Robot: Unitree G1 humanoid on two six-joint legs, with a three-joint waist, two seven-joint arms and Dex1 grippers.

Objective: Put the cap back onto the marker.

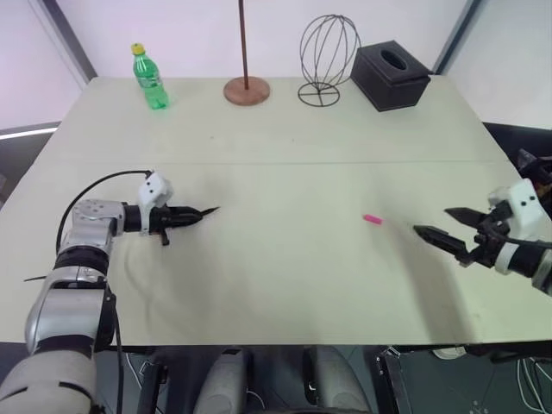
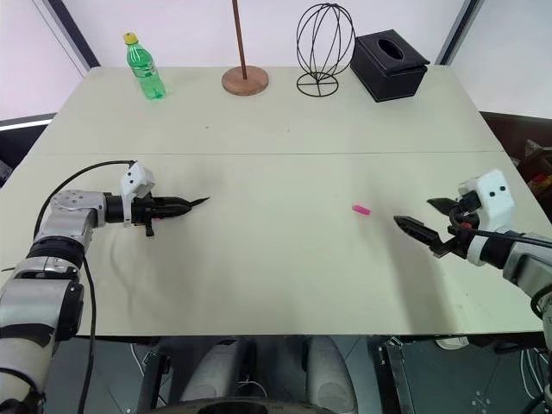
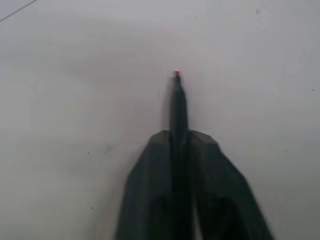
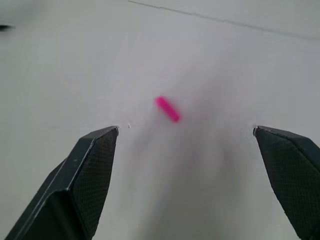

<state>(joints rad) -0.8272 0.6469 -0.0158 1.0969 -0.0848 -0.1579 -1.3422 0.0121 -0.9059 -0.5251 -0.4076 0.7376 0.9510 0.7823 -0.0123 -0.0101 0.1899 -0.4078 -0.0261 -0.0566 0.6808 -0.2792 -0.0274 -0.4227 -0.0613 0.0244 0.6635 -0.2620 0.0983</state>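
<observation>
Left gripper (image 1: 200, 213) is clamped on the marker (image 3: 177, 107), fingers (image 3: 210, 170) pressed together on the black shaft. Marker sticks straight out past the fingertips, in line with the gripper, pink tip leading. Long axis runs roughly parallel to the table's near edge, tip aimed toward the table middle and the right side. It is over the left half of the table (image 1: 285, 285), closer to the near edge than the far; whether the tip touches the surface I can't tell.

Right gripper (image 2: 421, 217) is spread wide, nothing between the fingers, low by the table's right edge, pointing left toward the cap (image 1: 372, 219).

Cap lies flat on the tabletop, right of centre, just beyond the right gripper's fingertips and apart from them. Its long axis is about parallel to the near edge, slightly slanted. Well apart from the marker tip.

Table is pale cream, matte, with a thin seam running side to side across the middle. Along the far edge: green bottle (image 1: 149, 77) with yellow cap near the far-left corner, brown rod on a round base (image 1: 247, 86), wire head-shaped stand (image 1: 326, 59), black tissue box (image 1: 390, 75) toward the far-right corner. White walls behind.
</observation>
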